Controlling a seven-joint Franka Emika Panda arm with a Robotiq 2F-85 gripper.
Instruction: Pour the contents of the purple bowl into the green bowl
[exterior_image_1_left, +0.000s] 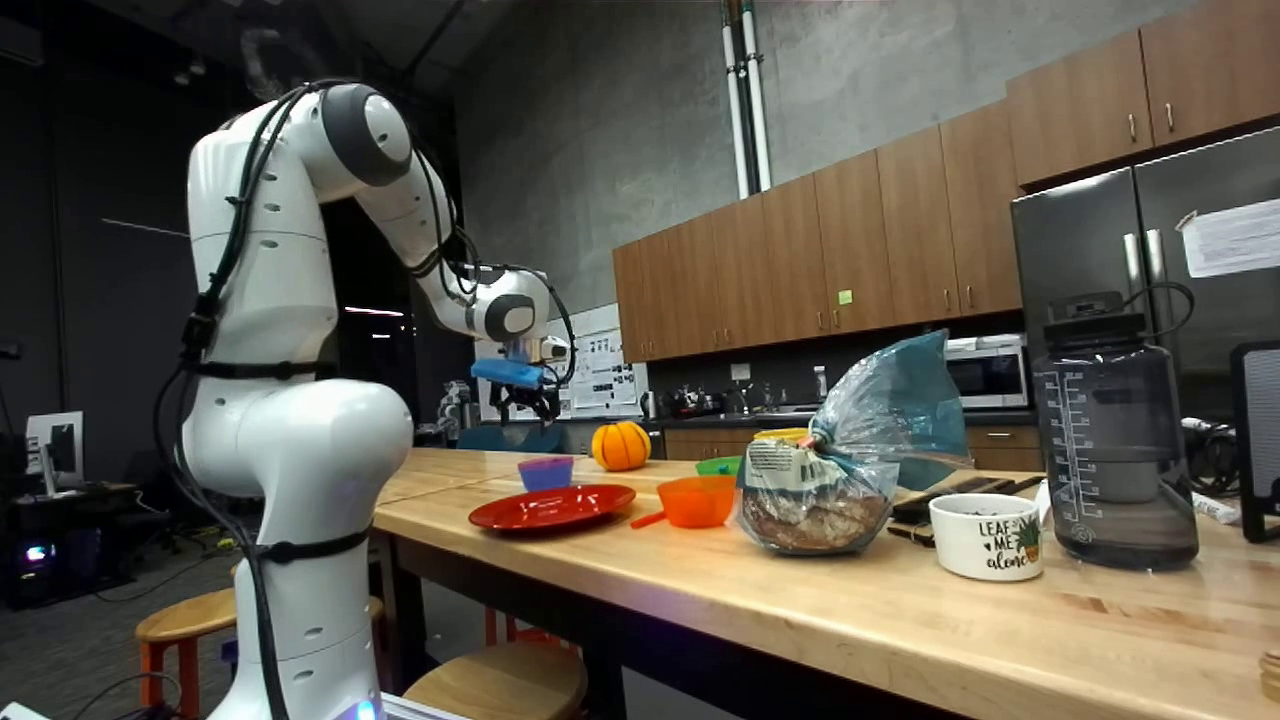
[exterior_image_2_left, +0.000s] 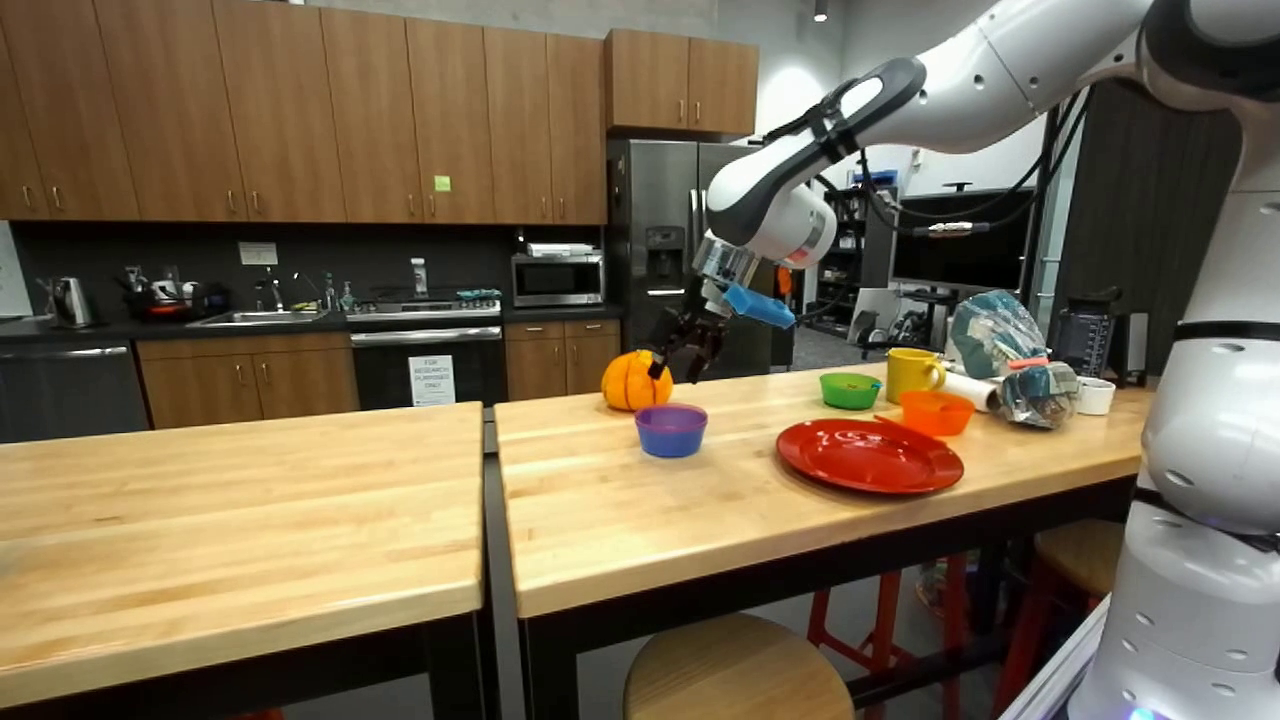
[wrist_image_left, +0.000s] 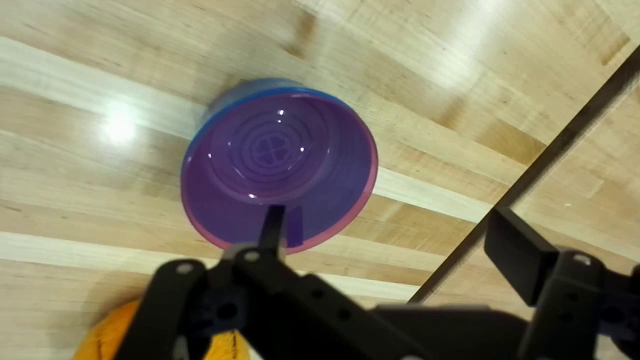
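The purple bowl (wrist_image_left: 275, 150) stands upright on the wooden table, its outer wall bluish. Its inside shows rings and no visible contents in the wrist view. It is also in both exterior views (exterior_image_1_left: 546, 475) (exterior_image_2_left: 671, 432). The green bowl (exterior_image_2_left: 850, 391) stands farther along the table with some small bits in it; in an exterior view it is partly hidden behind the orange bowl (exterior_image_1_left: 718, 466). My gripper (wrist_image_left: 392, 217) is open and empty. It hangs above the purple bowl in both exterior views (exterior_image_1_left: 528, 408) (exterior_image_2_left: 677, 368). In the wrist view one finger overlaps the bowl's near rim.
An orange pumpkin (exterior_image_2_left: 636, 381) sits just beside the purple bowl. A red plate (exterior_image_2_left: 869, 456), an orange bowl (exterior_image_2_left: 936, 412), a yellow mug (exterior_image_2_left: 912, 375), a bagged loaf (exterior_image_1_left: 820, 500), a white bowl (exterior_image_1_left: 986, 537) and a bottle (exterior_image_1_left: 1115, 450) stand on the table. A gap separates two tables.
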